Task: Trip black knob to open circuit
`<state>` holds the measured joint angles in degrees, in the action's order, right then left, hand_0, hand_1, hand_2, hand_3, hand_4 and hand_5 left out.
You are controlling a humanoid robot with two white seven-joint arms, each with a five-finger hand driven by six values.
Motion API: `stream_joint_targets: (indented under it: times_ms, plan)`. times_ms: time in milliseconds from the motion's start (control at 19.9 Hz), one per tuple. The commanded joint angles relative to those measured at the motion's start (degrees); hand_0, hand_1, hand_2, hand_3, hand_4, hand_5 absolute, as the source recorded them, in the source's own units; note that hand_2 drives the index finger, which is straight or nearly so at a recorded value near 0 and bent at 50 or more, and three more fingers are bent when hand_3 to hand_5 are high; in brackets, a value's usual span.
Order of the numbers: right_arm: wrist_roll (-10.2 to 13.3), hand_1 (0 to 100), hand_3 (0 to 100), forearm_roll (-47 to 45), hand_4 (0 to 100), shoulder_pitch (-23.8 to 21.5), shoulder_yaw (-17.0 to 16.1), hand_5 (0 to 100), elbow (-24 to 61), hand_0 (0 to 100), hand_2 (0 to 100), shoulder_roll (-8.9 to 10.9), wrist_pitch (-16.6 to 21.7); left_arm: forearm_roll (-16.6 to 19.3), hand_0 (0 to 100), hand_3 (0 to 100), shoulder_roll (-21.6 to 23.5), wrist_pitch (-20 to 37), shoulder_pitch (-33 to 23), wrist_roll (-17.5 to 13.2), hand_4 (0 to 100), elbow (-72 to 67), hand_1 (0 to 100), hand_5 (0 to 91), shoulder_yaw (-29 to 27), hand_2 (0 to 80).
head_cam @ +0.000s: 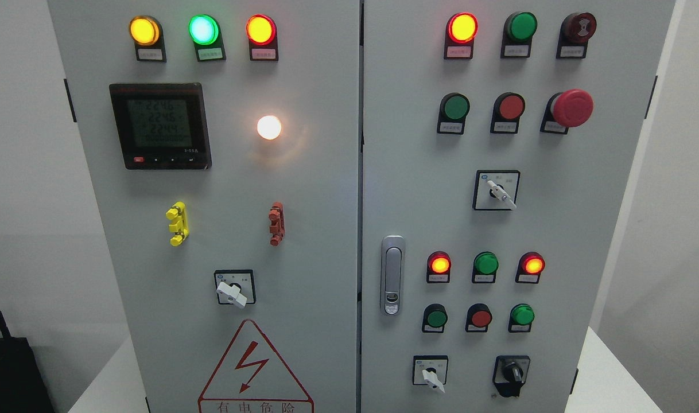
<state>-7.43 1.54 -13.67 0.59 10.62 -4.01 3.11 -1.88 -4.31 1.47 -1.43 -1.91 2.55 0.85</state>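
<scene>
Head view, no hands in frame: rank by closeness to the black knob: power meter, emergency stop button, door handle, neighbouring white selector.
From black knob, bottom right:
1. white selector, immediately left.
2. door handle, up-left.
3. emergency stop button, upper right.
4. power meter, left door.

View: I have one picture only, from the head camera, so nothing overlaps with a second view.
Facing: I look straight at the front of a grey electrical cabinet (326, 189), tilted slightly down; its sides narrow toward the bottom of frame.
Nearness: close. The cabinet fills most of my frame, and its top and bottom edges are cut off.
Centre: the seam between the two doors (361, 172) runs just right of the middle.
Edges: white wall at both sides, a white table (602, 373) at the lower corners, a dark object (11, 373) at lower left.
Lower reach: the black knob (511, 374) sits near my bottom edge, right of centre.
</scene>
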Motion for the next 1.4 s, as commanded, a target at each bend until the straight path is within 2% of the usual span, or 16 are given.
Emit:
stream_joint_targets:
  times_ms: [0, 351, 501, 752, 1003, 1153, 1253, 1353]
  plan:
    - [-0.31, 15, 0, -0.13, 0, -0.04, -0.24, 0, -0.25, 0, 0, -0.20, 0.14, -0.14, 12, 0, 0.01, 0.11, 0.12, -0.02, 0, -0.01, 39, 0.0, -0.14, 0.0]
    - [-0.39, 14, 0, -0.39, 0, 0.04, -0.42, 0, -0.16, 0, 0, -0.12, 0.76, -0.14, 12, 0, 0.01, 0.20, 0.12, -0.02, 0, -0.01, 39, 0.0, -0.14, 0.0]
    - [-0.31, 13, 0, -0.40, 0, 0.05, -1.73, 0, 0.54, 0, 0, -0.20, 1.11, -0.14, 12, 0, 0.01, 0.20, 0.12, -0.02, 0, -0.01, 39, 0.0, -0.14, 0.0]
    - [0.31, 12, 0, -0.48, 0, 1.97, -2.87, 0, 0.72, 0, 0, -0.20, 5.50, -0.14, 12, 0, 0.01, 0.11, 0.12, -0.02, 0, -0.01, 39, 0.0, -0.14, 0.0]
    - [0.66, 10, 0, -0.48, 0, 4.96, -5.60, 0, 0.72, 0, 0, -0.29, 11.29, -0.14, 12, 0, 0.01, 0.11, 0.12, -0.02, 0, -0.01, 39, 0.0, -0.14, 0.0]
    - [1.54, 9, 0, -0.92, 0, 6.46, -7.18, 0, 1.42, 0, 0, -0.29, 14.45, -0.05, 12, 0, 0.01, 0.20, 0.12, -0.02, 0, -0.01, 39, 0.0, -0.14, 0.0]
    - [1.71, 9, 0, -1.01, 0, 6.72, -8.32, 0, 2.99, 0, 0, -1.08, 16.65, -0.14, 12, 0, 0.01, 0.20, 0.12, -0.02, 0, -0.01, 39, 0.0, -0.14, 0.0]
    - [3.03, 8, 0, -1.27, 0, 6.81, -8.59, 0, 5.10, 0, 0, -1.17, 17.63, -0.14, 12, 0, 0.01, 0.11, 0.12, -0.02, 0, -0.01, 39, 0.0, -0.14, 0.0]
